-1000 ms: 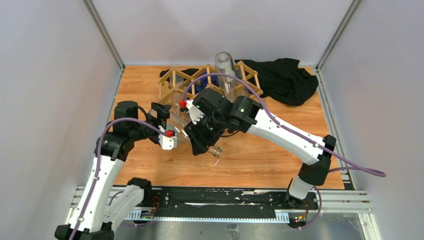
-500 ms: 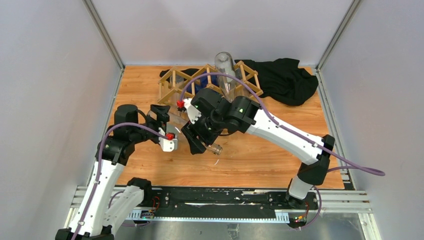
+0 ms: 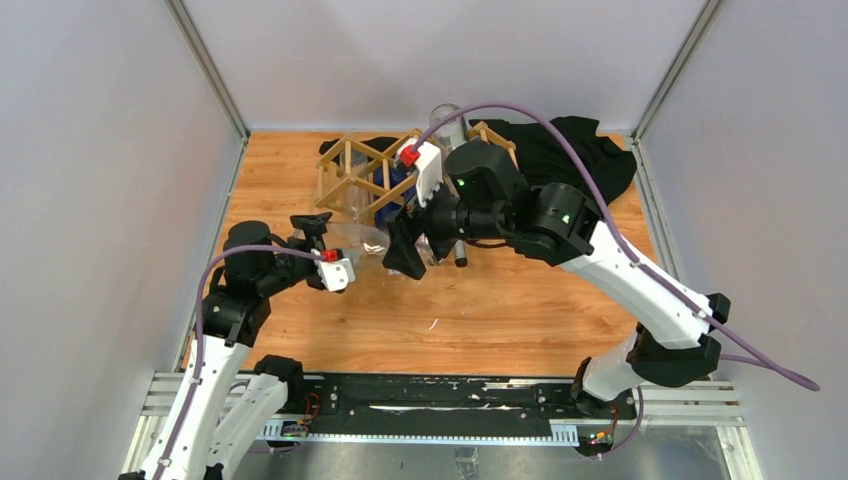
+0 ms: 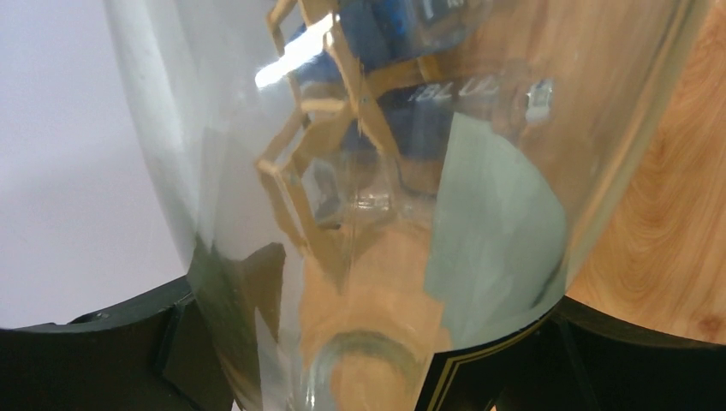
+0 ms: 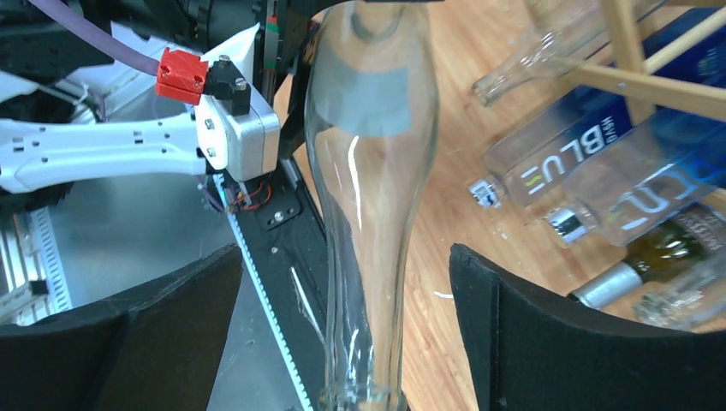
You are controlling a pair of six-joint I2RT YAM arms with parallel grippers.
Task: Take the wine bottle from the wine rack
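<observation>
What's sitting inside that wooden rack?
The wine rack holds blue bottles and a tall clear bottle. The right arm covers its middle cells, so anything there is hidden.

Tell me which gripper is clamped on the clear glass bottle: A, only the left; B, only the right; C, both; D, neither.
A: the left gripper presses against both sides of the clear glass bottle, while the right gripper stands wide open, with the bottle's neck loose in the gap.
</observation>
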